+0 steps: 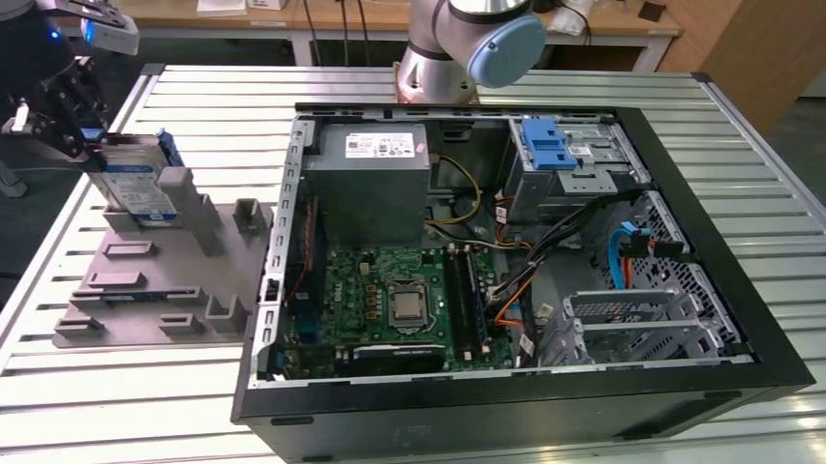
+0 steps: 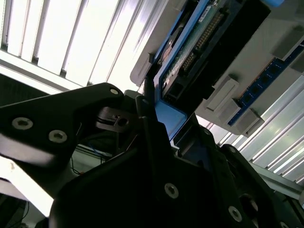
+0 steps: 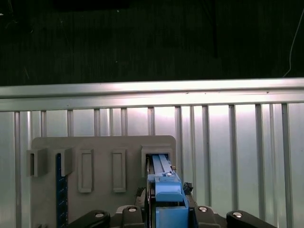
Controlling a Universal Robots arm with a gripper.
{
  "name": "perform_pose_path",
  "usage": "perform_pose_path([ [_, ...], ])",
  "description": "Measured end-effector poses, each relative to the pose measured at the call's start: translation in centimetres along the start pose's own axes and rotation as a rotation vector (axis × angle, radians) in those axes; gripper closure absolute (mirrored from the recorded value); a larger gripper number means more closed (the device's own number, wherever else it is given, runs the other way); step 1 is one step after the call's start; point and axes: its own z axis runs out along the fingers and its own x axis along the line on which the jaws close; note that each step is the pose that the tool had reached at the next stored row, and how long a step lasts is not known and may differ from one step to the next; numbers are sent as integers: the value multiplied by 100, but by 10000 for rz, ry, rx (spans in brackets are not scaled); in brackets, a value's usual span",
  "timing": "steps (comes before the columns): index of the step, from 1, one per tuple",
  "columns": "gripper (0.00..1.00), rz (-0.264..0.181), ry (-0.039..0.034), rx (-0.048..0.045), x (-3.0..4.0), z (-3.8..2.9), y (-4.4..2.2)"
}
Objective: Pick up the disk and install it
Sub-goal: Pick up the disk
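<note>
The disk (image 1: 139, 189) stands on edge in a slot of the grey fixture plate (image 1: 168, 290) at the exterior view's left, its blue-and-white label facing out. My black gripper (image 1: 91, 143) is at the disk's upper end, with its fingers on both sides of the blue-railed edge. In the second wrist view the disk (image 2: 190, 52) runs away from the gripper (image 2: 159, 111), and a black finger (image 2: 148, 123) lies against the blue rail. In the first wrist view the disk's edge (image 3: 160, 167) sits in its slot just beyond the gripper (image 3: 165, 209).
An open computer case (image 1: 722, 242) lies on the slatted metal table (image 1: 130, 387) to the exterior view's right of the fixture. Inside are a grey power supply (image 1: 374, 184), a motherboard (image 1: 387, 300) and a drive bay with a blue latch (image 1: 548, 145). A blue strip (image 3: 59, 190) stands in another fixture slot.
</note>
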Motion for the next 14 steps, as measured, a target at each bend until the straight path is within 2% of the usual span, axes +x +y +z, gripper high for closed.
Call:
perform_pose_path([
  [2,60,-1,0,0,0,0,0],
  [3,64,0,0,0,0,0,0],
  [14,64,0,-2,4,0,2,0],
])
